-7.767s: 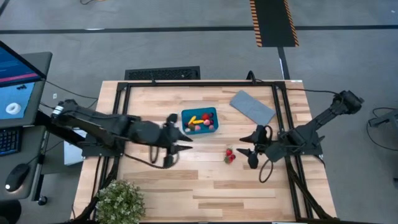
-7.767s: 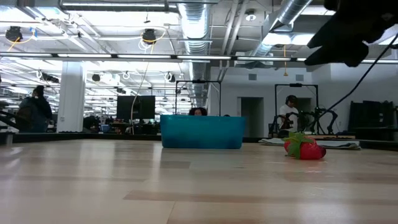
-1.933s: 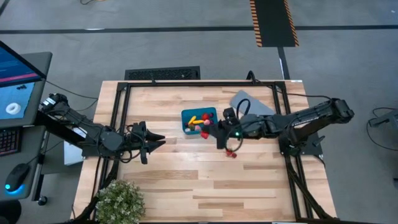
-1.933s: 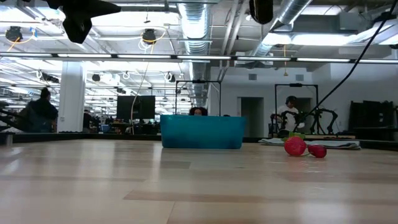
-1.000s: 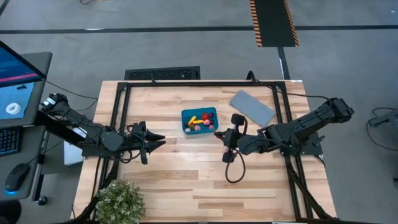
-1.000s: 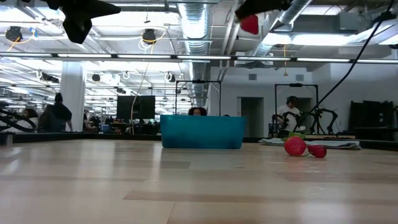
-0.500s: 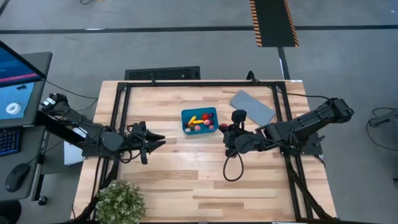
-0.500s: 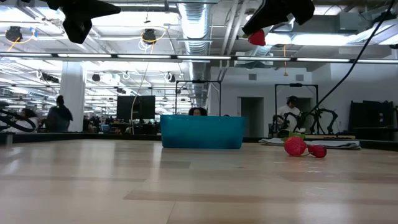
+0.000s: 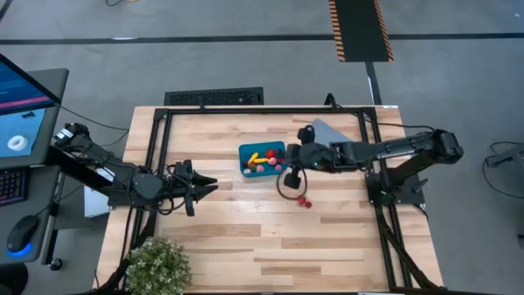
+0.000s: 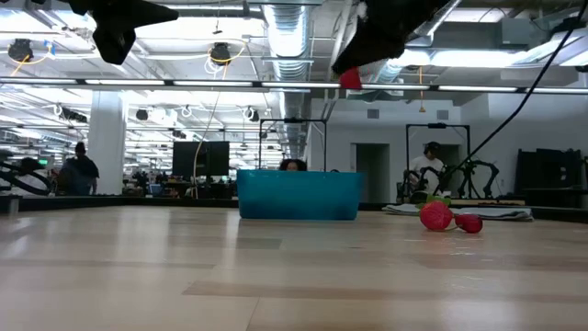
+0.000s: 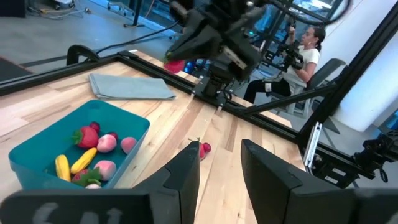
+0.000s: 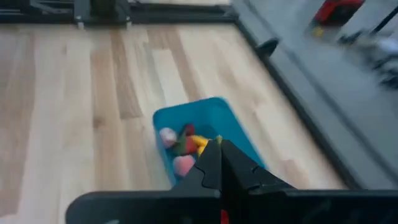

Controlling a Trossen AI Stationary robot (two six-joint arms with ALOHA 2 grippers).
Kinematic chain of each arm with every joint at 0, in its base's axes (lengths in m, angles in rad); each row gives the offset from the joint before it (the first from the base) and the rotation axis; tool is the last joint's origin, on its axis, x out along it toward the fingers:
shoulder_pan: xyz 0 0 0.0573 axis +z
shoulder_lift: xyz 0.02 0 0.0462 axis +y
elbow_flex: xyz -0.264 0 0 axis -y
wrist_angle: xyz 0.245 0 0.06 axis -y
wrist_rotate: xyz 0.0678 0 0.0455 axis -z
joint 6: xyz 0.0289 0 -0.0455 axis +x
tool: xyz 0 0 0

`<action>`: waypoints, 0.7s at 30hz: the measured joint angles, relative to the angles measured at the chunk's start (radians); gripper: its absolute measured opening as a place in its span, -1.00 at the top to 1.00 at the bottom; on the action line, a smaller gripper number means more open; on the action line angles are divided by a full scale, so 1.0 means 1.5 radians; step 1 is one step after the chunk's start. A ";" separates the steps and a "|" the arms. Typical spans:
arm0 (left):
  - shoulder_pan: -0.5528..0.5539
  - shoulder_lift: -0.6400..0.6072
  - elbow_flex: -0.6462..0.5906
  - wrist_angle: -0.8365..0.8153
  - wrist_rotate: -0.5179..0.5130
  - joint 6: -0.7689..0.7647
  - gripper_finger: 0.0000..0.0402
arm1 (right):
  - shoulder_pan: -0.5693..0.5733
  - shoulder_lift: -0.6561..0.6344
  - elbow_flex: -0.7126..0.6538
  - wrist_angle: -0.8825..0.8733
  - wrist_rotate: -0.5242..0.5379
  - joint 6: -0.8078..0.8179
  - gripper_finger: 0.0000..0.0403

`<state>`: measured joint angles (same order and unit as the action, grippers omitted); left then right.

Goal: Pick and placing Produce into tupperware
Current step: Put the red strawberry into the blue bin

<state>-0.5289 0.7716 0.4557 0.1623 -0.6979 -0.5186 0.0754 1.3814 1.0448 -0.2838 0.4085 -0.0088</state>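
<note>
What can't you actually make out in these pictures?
- Low view: the tupperware wall hides the produce inside.
- Right wrist view: the right gripper fingers hide nearly all of the red piece they carry.
- High view: the two berries on the table are too small to identify.

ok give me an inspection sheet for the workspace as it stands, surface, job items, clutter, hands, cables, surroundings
Surface: wooden table with a black frame.
Job's things: teal tupperware holding red, pink and yellow produce; two red berries loose on the table, right of it.
Clutter: grey cloth at the far right; leafy plant at the near left corner.
Hands: right hand raised near the tupperware's right edge, shut on a red berry; left hand waits over the table's left part, partly open, empty.
Cables: black loop hanging under the right arm.
Surroundings: monitor at left; people in the room behind.
</note>
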 joint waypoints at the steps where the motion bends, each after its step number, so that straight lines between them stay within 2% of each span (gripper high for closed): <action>1: 0.000 0.000 0.000 0.000 0.000 0.000 0.47 | -0.012 0.006 0.000 0.006 -0.021 0.010 0.92; 4: 0.000 0.000 0.000 -0.010 -0.006 0.000 0.47 | -0.051 0.040 0.006 0.037 -0.105 0.049 0.87; 6: 0.000 0.000 0.000 -0.016 -0.015 0.000 0.47 | -0.074 0.082 0.026 0.036 -0.135 0.069 0.85; 12: 0.001 0.000 0.000 -0.031 -0.017 -0.007 0.47 | -0.122 0.197 0.114 0.025 -0.188 0.072 0.92; 18: 0.001 0.000 0.000 -0.028 -0.017 -0.011 0.47 | -0.154 0.281 0.193 -0.027 -0.253 0.087 0.81; 21: 0.001 0.000 0.000 -0.028 -0.017 -0.013 0.47 | -0.167 0.310 0.205 -0.033 -0.265 0.085 0.85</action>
<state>-0.5274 0.7719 0.4557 0.1210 -0.7231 -0.5374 -0.1748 1.8459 1.3517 -0.3340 0.0115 0.1179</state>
